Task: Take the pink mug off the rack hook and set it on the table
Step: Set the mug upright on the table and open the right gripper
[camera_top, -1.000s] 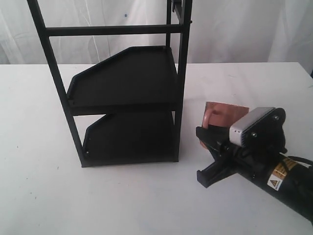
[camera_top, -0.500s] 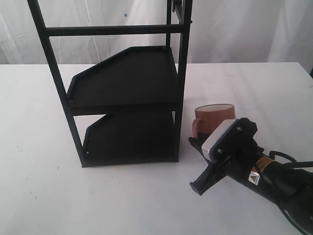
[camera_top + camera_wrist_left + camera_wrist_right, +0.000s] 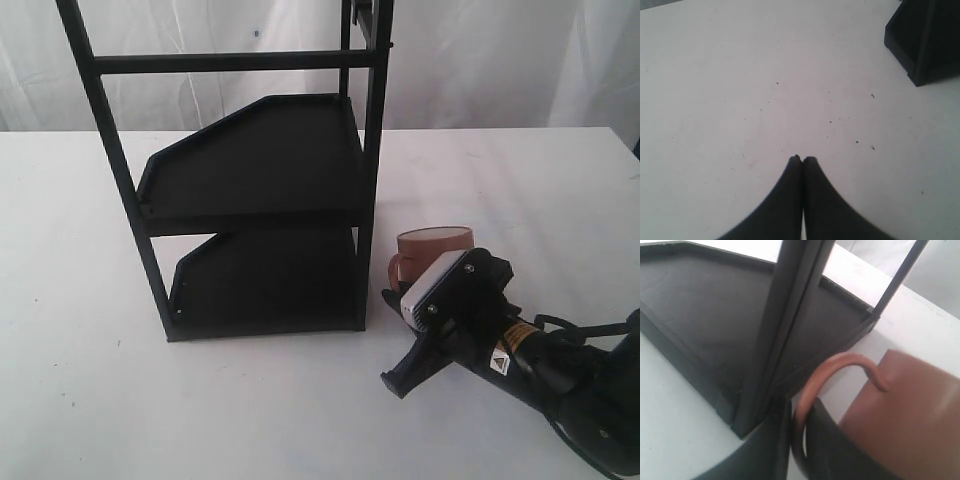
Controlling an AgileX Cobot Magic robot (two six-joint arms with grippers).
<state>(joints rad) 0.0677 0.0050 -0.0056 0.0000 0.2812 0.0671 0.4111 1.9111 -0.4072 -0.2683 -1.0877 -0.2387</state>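
The pink mug (image 3: 432,250) stands roughly upright, low over the white table (image 3: 520,170), just right of the black rack (image 3: 255,160). My right gripper (image 3: 398,285) is shut on its loop handle (image 3: 835,365), whose rim is pinched between the two black fingers (image 3: 799,410). The mug's coppery wall (image 3: 910,415) fills the corner of the right wrist view. The gripper hides the mug's base, so contact with the table cannot be told. The rack hook lies beyond the upper edge of the exterior view. My left gripper (image 3: 802,159) is shut, holds nothing, and hovers over bare table.
The rack's front right post (image 3: 372,180) rises close beside the mug handle, and the same post (image 3: 785,320) shows in the right wrist view. Its lower shelf (image 3: 265,280) sits level with the mug. A corner of the rack base (image 3: 925,45) shows in the left wrist view.
The right arm has come down and slightly left toward the rack. The mug has turned from tilted to nearly upright and sits lower. The left gripper has not moved.
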